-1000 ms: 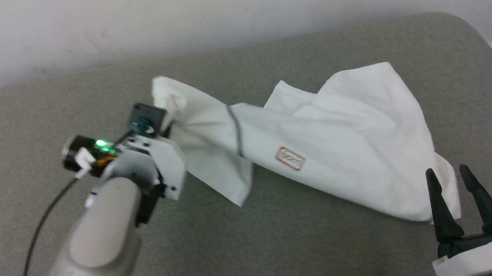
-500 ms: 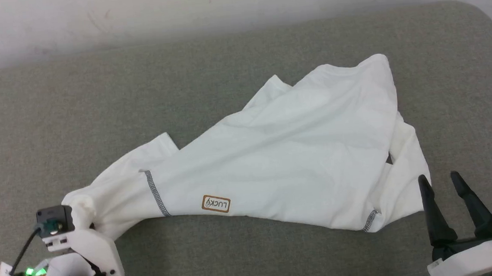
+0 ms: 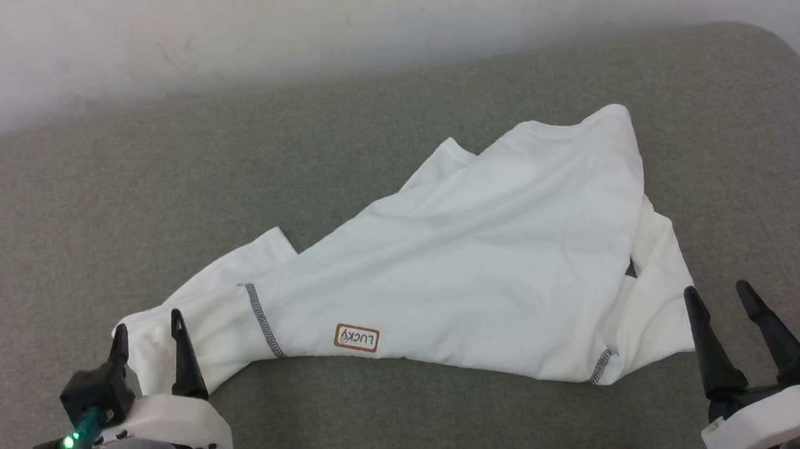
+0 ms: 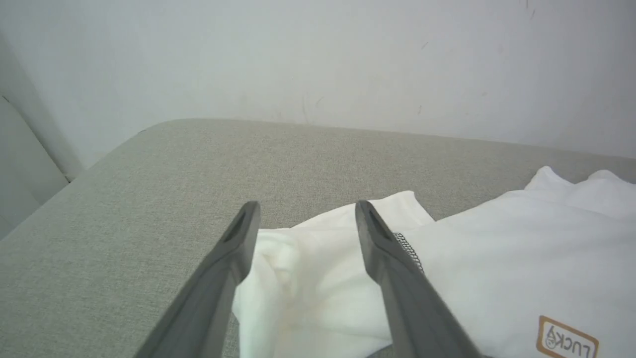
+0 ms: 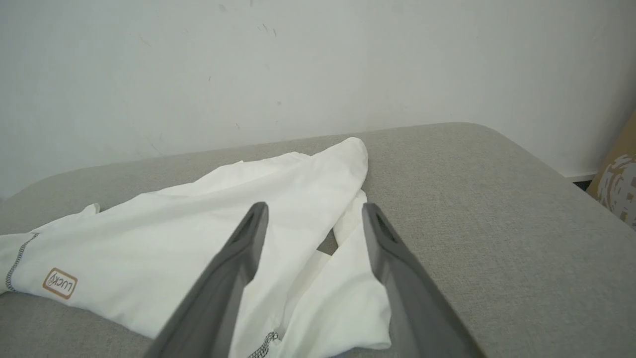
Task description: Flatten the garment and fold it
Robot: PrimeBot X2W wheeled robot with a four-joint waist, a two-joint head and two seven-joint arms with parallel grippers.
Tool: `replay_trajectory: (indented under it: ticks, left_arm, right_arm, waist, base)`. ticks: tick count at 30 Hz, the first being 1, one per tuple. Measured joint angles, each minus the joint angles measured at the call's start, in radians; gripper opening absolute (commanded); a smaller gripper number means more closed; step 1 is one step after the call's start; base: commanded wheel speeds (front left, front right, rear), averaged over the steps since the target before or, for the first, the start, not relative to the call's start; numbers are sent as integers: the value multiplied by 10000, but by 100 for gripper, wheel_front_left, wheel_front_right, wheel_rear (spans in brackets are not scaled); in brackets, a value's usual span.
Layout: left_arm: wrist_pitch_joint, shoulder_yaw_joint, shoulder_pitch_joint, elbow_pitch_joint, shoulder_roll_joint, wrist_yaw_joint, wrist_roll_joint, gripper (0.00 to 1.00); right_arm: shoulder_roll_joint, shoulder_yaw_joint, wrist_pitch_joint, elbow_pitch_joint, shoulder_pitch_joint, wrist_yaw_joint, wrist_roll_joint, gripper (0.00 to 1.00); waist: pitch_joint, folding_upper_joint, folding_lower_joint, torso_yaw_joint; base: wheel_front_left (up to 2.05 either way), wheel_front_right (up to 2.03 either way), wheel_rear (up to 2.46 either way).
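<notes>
Garment (image 3: 459, 262) crumpled, skewed across grey counter (image 3: 158, 185); sleeve end at left gripper (image 3: 148, 325), jaws wide, holding nothing; right gripper (image 3: 716, 289) jaws wide near hem. Risk: pinch catches both layers, fabric bunches

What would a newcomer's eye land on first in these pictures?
A crumpled white T-shirt sprawls slantwise across the grey padded surface, with a small brown-outlined logo patch near its closest edge. Two dark, two-fingered end effectors stand open at the near side: the left end effector at the shirt's bunched left end, the right end effector near its lower right corner.
</notes>
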Motion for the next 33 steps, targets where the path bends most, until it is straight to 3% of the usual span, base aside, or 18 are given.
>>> replay_trajectory:
  ticks: [6,18,24,33]
  left_arm:
    - [-813,-211,439,-577,-617,-111,174,100]
    - [-895,-568,1493,-2048,-1641,-742,1012,100]
    - [-897,-669,1250,-2036,-1835,-963,1187,100]
    - [-897,-765,541,-2077,-1946,-1051,1344,100]
  right_arm:
    - [-46,-324,522,196,263,0,-13,100]
    - [-663,-1034,2585,1969,15,0,823,100]
    - [-1528,-163,3545,3214,-1516,0,1555,100]
    - [-2408,2115,3921,3764,-4048,0,2314,100]
  waist:
    - [-468,0,-1,-49]
    - [-496,0,-1,15]
    - [-154,0,1,173]
    - [650,0,1,464]
  base:
    - [0,0,0]
    - [0,0,0]
    - [0,0,0]
    - [0,0,0]
